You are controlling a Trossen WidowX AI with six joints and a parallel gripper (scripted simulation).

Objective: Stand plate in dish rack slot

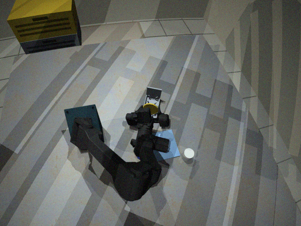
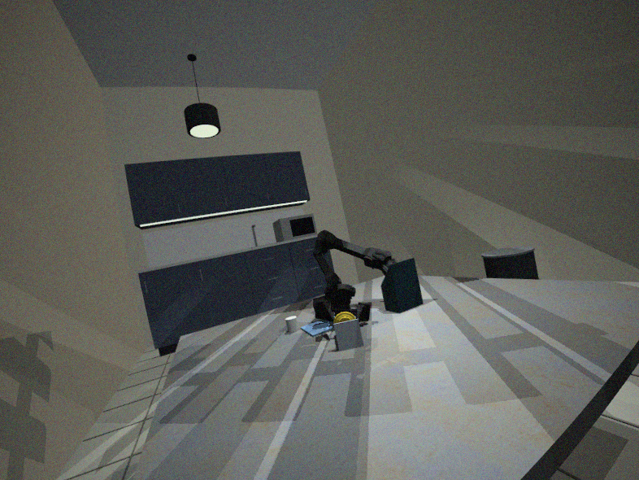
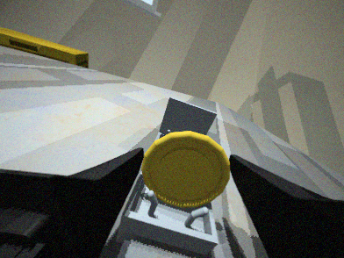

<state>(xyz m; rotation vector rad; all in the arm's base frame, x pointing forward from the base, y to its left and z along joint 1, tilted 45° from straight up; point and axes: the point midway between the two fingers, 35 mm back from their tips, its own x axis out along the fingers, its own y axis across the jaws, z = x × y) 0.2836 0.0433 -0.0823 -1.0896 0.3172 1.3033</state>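
The yellow plate (image 1: 151, 107) (image 2: 344, 316) (image 3: 186, 170) stands upright on edge in the small grey dish rack (image 1: 154, 92) (image 2: 349, 333) (image 3: 189, 115), with its lower rim between the rack's pegs. My gripper (image 1: 150, 112) (image 3: 185, 155) is just behind the plate. The two dark fingers flank the plate's left and right rims, at or just off them. The fingers stand wide, and the plate's weight rests in the rack. The rack's tall back wall rises behind the plate.
A light blue mat (image 1: 172, 146) (image 2: 312, 327) lies under the arm's wrist. A white cup (image 1: 188, 153) (image 2: 291, 323) stands to its right. The arm's teal base box (image 1: 82, 112) (image 2: 403, 285) is at the left. A yellow crate (image 1: 43, 19) (image 3: 44, 46) sits far back left.
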